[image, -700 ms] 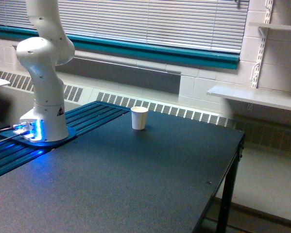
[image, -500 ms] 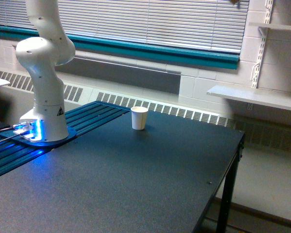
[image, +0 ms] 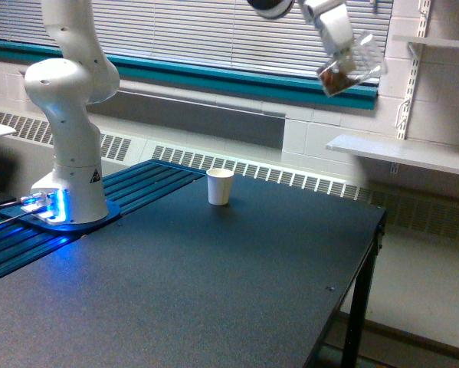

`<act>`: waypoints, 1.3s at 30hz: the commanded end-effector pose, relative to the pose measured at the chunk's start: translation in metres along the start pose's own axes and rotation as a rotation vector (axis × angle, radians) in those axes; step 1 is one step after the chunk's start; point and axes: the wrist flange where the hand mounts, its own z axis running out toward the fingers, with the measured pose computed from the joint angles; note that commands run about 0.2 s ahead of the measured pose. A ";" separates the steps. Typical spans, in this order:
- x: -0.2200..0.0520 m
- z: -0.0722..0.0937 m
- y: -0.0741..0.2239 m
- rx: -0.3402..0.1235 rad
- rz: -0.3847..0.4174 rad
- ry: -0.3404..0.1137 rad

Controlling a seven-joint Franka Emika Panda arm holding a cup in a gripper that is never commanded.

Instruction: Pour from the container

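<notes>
Now a clear plastic cup with dark brown contents is seen high at the top of the exterior view, toward its right, where half a second ago only the window blinds were shown. It is carried tilted, well above the worktop and well apart from the white paper cup, which has not been moved and stands upright near the far edge. The hand has been brought into the frame with it and appears pressed against the clear cup from above; the fingers themselves cannot be made out. From this it is judged that the carry toward a pouring spot is under way, but that no pouring is yet possible into the white cup, since the clear cup is not over it. Most of the wrist is cut off by the top edge, the cup's rim is blurred, and how full it is cannot be told.
</notes>
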 end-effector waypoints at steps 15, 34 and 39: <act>-0.069 -0.014 0.000 -0.064 -0.123 -0.003; -0.157 -0.020 -0.004 -0.114 -0.178 -0.040; -0.178 -0.023 -0.003 -0.128 -0.181 -0.045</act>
